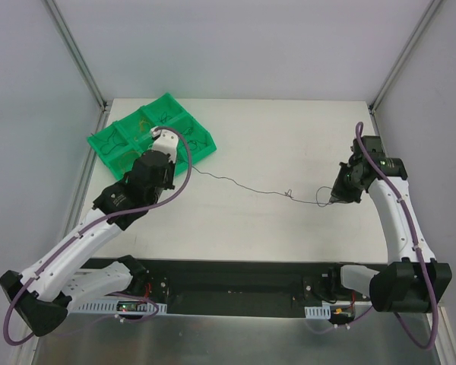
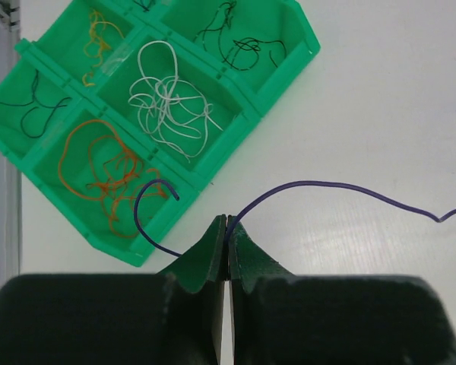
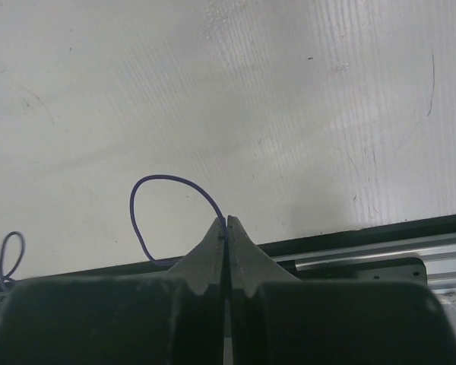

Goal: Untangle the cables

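Observation:
A very thin dark purple cable (image 1: 243, 187) is stretched across the table between my two grippers, with a small kink (image 1: 289, 194) nearer the right end. My left gripper (image 1: 175, 173) is shut on its left end beside the green tray (image 1: 205, 144). In the left wrist view the gripper (image 2: 228, 222) pinches the cable (image 2: 327, 184), and a short free tail curls over the tray rim (image 2: 114, 247). My right gripper (image 1: 336, 199) is shut on the other end. In the right wrist view the gripper (image 3: 226, 222) pinches the cable (image 3: 163, 179), which loops out to the left.
The tray compartments hold sorted wires: white (image 2: 171, 106), orange (image 2: 106, 171), black (image 2: 239, 42) and more black (image 2: 34, 106). The black base rail (image 3: 365, 236) runs along the near table edge. Grey walls enclose the table on three sides.

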{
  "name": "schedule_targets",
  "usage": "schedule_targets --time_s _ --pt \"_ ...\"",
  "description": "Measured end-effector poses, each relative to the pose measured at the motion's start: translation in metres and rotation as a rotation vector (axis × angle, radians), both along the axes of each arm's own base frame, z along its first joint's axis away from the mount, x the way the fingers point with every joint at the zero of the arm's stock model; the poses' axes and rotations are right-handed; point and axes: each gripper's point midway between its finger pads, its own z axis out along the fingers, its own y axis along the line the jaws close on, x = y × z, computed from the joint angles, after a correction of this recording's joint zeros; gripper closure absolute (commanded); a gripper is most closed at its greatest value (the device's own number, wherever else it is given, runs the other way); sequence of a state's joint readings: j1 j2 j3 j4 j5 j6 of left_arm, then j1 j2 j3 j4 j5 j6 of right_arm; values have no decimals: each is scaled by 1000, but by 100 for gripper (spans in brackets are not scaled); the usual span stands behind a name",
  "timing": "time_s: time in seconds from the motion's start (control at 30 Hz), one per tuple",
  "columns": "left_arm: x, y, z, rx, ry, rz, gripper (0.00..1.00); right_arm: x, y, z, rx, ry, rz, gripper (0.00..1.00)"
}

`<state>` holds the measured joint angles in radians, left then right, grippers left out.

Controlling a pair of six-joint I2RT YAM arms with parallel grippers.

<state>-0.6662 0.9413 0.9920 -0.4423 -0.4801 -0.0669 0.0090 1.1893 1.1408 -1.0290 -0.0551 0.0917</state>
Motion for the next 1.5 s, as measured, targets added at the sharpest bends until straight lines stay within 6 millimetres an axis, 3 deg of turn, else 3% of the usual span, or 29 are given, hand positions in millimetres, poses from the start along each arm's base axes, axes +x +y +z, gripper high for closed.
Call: schedule_targets --time_s 0.5,0.8,1.5 --pt "-2 27 15 102 -67 60 100 8 5 -2 26 13 10 99" --pt "-10 53 29 133 -131 125 100 11 1 -3 27 21 -7 99" --pt "-24 88 34 220 -179 201 100 11 0 -4 24 25 -2 99"
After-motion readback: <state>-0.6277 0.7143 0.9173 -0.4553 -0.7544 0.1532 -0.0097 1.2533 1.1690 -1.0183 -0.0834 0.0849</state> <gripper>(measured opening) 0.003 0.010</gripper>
